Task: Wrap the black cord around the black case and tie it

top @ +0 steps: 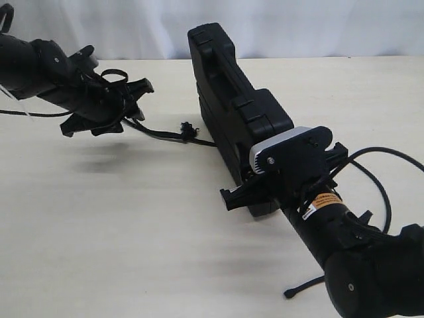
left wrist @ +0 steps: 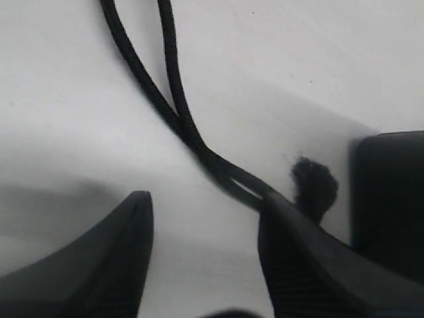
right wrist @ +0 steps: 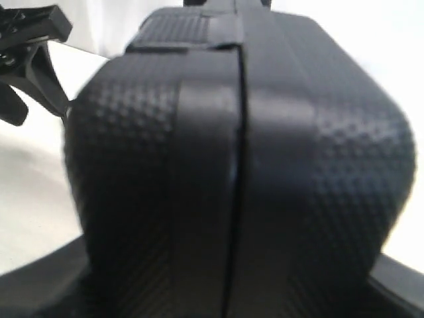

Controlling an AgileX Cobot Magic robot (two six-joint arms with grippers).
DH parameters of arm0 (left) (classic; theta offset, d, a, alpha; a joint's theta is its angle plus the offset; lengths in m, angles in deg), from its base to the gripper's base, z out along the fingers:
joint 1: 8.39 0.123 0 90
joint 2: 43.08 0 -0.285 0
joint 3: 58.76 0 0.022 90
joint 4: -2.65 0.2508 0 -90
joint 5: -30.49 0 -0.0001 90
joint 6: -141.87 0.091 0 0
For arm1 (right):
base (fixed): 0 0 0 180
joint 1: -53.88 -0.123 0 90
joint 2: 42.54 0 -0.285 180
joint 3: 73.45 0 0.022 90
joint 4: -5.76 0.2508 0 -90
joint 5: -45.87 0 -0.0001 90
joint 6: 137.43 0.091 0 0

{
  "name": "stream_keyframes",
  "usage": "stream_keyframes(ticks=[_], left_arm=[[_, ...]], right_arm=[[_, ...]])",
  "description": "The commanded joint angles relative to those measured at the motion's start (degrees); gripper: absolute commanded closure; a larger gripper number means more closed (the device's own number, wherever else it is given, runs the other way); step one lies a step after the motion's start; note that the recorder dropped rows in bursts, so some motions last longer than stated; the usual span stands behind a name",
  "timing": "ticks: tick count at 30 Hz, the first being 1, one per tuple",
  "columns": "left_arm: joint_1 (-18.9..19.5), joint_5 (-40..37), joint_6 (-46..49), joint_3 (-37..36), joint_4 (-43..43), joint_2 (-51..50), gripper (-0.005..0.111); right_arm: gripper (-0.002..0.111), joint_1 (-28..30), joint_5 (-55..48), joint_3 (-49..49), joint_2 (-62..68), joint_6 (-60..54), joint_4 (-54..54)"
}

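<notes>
Your right hand (right wrist: 218, 291) is clamped on the near end of the black case (top: 228, 93), which stands on edge on the worktop (top: 99, 232), its long axis running from that hand away toward the far side. Your left hand (left wrist: 204, 204), the nearer one to the black cord (top: 165, 134), hovers with fingers spread and nothing gripped. The cord lies on the worktop left of the case, stretching from under that hand to the case's base, frayed end close beside the case.
</notes>
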Motion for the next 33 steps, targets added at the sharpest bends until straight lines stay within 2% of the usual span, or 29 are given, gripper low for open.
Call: stream_keyframes(ticks=[1, 4, 7, 13, 22, 26, 33], left_arm=[[-4.6, 4.0, -0.4, 0.2, -4.9, -0.8, 0.06], [-7.8, 9.0, -0.5, 0.3, -5.4, -1.8, 0.06], [-9.2, 9.8, -0.5, 1.8, -7.6, -3.6, 0.06], [-9.3, 4.0, -0.5, 5.2, -7.1, -6.6, 0.06], [-9.3, 0.3, 0.0, 8.1, -3.8, -6.6, 0.06], [-9.3, 0.3, -0.8, 8.1, -4.0, -7.6, 0.06], [-9.3, 0.7, -5.1, 8.1, -13.5, -11.1, 0.06]], right_arm=[[0.104, 0.1, 1.4, -0.2, -0.7, -0.9, 1.3], [0.104, 0.1, 1.3, -0.2, -0.7, -0.9, 1.3], [0.104, 0.1, 1.3, -0.2, -0.7, -0.9, 1.3], [0.104, 0.1, 7.0, -1.2, -1.5, -0.9, 2.1], [0.104, 0.1, 6.5, -1.2, -8.8, -6.9, 3.7], [0.104, 0.1, 4.7, -1.2, -10.4, -9.7, 8.1], [0.104, 0.1, 3.5, -1.2, -8.6, -11.1, 10.3]])
